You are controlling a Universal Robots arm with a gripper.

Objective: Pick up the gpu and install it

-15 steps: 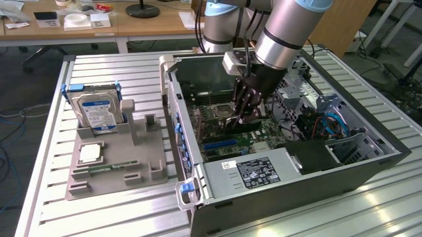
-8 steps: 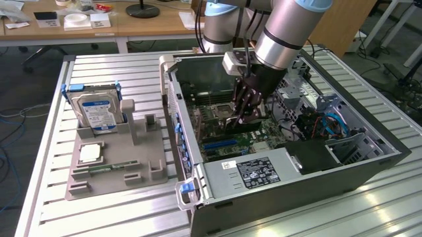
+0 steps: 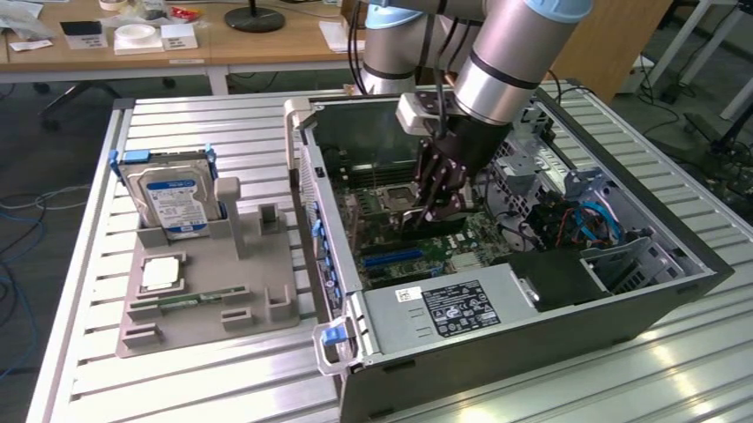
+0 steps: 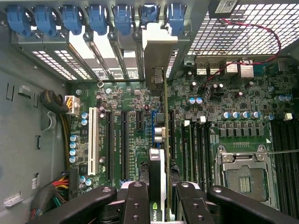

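Observation:
The gpu (image 3: 438,227) hangs on edge inside the open computer case (image 3: 659,291), just above the green motherboard (image 3: 465,251). My gripper (image 3: 438,204) reaches down into the case and is shut on it. In the wrist view the gpu (image 4: 158,163) appears edge-on, its black cooler between my fingers (image 4: 136,200) and its silver end bracket (image 4: 156,56) at the rear slot openings. The card stands over a blue expansion slot (image 4: 153,126). Whether its edge touches the slot is hidden.
Blue latches (image 4: 98,18) line the rear slot covers. A power supply (image 3: 453,308) and cables (image 3: 588,220) crowd the case. On the exterior view's left, a grey holder tray (image 3: 212,291) carries a hard drive (image 3: 175,198), a memory stick (image 3: 189,300) and a processor (image 3: 159,273).

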